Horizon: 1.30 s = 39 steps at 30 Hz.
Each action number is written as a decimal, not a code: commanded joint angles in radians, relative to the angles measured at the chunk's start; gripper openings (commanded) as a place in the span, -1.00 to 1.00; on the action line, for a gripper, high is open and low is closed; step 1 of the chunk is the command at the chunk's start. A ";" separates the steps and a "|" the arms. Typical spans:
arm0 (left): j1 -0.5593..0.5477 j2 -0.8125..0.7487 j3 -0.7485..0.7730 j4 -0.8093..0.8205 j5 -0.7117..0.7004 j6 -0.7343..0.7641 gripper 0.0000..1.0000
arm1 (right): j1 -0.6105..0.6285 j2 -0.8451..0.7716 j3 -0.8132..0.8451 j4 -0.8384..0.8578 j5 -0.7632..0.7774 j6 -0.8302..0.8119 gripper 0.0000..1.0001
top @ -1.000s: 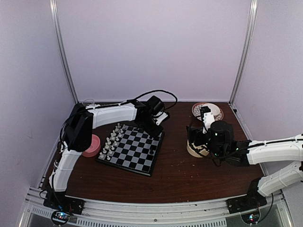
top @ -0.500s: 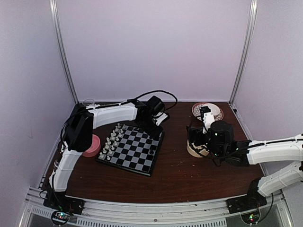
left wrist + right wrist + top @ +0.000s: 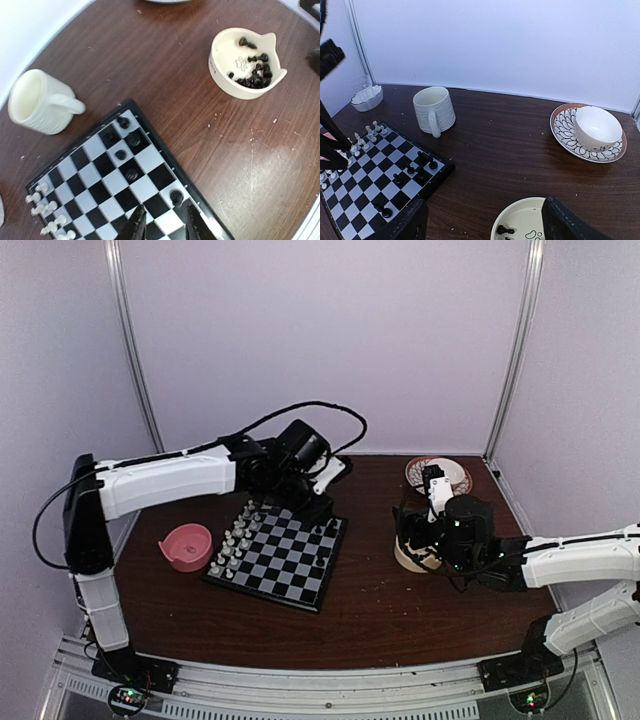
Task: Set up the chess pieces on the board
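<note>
Left gripper [image 3: 165,222], fingers narrowly parted and empty, hangs over the black-and-grey checked chessboard [image 3: 290,560] left of centre frame, tiny chess pieces [image 3: 131,174] on its squares; right gripper [image 3: 485,218], spread wide, hovers over a cream ceramic bowl [image 3: 216,62].

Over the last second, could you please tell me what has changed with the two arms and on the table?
The left arm swung up and out to its left, uncovering the pink bowl. The left gripper, over the chessboard's far right corner, now stands open and empty, seemingly having released the black piece beside its fingers. The right gripper stayed open over the cream bowl; the white pieces kept their places.
</note>
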State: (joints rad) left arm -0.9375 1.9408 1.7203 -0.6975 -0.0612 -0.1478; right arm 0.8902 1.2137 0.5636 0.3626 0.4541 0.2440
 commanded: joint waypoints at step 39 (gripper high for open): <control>0.016 -0.623 -0.857 0.659 -0.393 0.024 0.40 | 0.000 0.111 0.140 -0.116 0.292 0.048 0.99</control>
State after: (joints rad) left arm -0.9264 1.2972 0.8680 -0.0967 -0.4313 -0.1249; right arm 0.8906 1.3239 0.6815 0.2913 0.6819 0.2474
